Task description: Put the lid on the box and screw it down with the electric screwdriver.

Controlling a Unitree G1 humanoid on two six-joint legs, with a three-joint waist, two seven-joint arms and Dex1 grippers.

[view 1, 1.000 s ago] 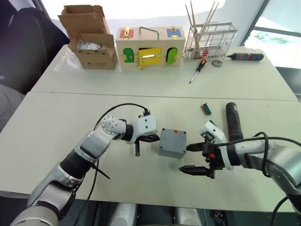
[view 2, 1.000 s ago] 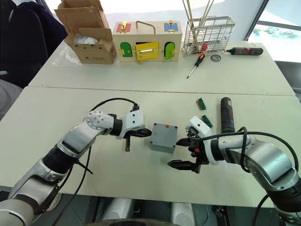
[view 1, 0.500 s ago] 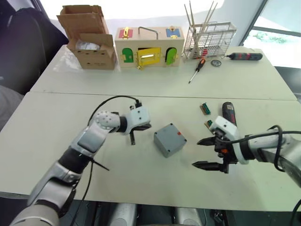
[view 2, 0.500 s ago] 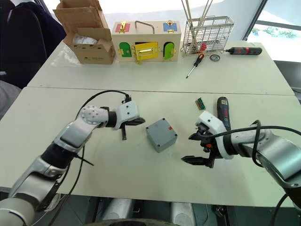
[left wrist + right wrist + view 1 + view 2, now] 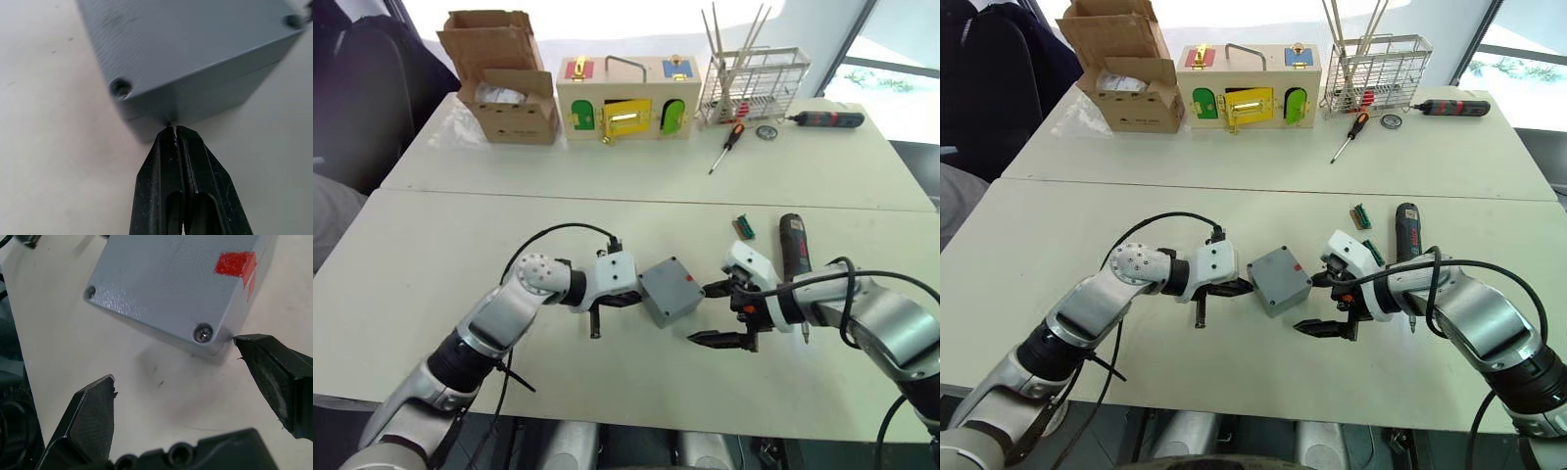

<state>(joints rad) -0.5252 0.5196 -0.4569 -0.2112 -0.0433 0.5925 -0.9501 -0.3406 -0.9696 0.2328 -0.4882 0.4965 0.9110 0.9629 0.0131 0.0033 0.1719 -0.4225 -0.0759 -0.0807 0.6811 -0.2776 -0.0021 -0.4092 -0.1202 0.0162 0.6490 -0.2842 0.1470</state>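
Note:
The grey box (image 5: pixel 671 292) stands mid-table, turned corner-on. The lid (image 5: pixel 161 279) forms its top face, with a red mark and a screw (image 5: pixel 203 333) in one corner. My left gripper (image 5: pixel 632 298) is shut, and its tip (image 5: pixel 174 129) touches the box's left corner at the side seam. To the right of the box my right gripper (image 5: pixel 710 313) is open. One finger (image 5: pixel 274 377) rests near the box's right corner, and the other is above the table nearer me. The electric screwdriver (image 5: pixel 793 245) lies flat on the table, right of the right gripper.
Small green parts (image 5: pixel 742 227) lie beside the screwdriver. On the far table stand a cardboard carton (image 5: pixel 504 88), a wooden box with coloured doors (image 5: pixel 622 98) and a wire rack (image 5: pixel 754 83). A red-and-black hand screwdriver (image 5: pixel 724 145) and a black tool (image 5: pixel 827 118) lie there too.
Both grippers have closed in on the box. The left moved right until it reached the box's corner, and the right moved left from beside the screwdriver. The box has stayed in place.

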